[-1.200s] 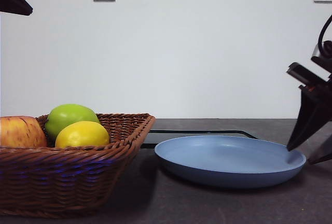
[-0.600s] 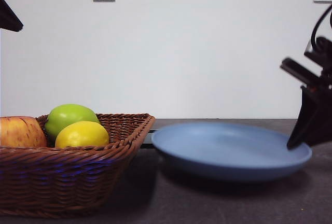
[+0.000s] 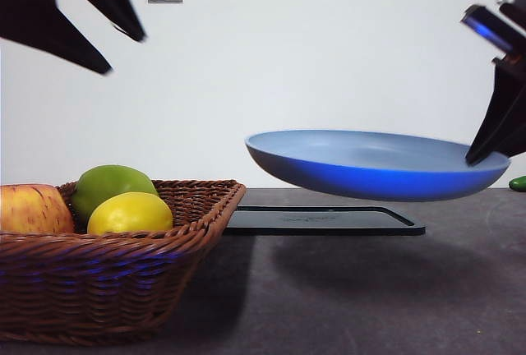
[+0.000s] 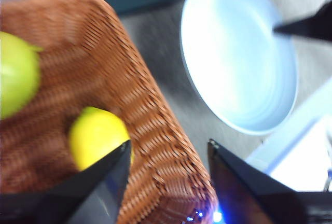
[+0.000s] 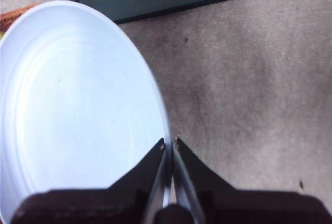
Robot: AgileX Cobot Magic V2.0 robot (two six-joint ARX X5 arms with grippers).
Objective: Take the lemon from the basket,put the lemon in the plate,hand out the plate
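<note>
Front view shows one basket (image 3: 115,265), brown woven wicker with flaring sides and a braided rim, cut off at the picture's left edge. One plate (image 3: 374,164), round, shallow and matte light blue, hangs in the air clear of the table, tilted slightly, above one flat black tray (image 3: 320,220) with rounded corners lying on the dark table (image 3: 370,297). The right gripper (image 5: 169,149) has its two black jaws closed narrowly on the plate's rim, one above and one below the edge; nothing lies on the plate. The left gripper (image 4: 168,154), blurred, is above the basket with its jaws spread wide and nothing between them. Three fruits sit in the basket: one red-yellow apple (image 3: 33,209) cut off at the left edge, one green apple (image 3: 111,184) behind, and one lemon (image 3: 130,213), smooth, bright yellow and oval, apart from the green apple and resting against the basket's near wall. A small green object (image 3: 518,183) peeks in at the right edge, too cropped to identify.
</note>
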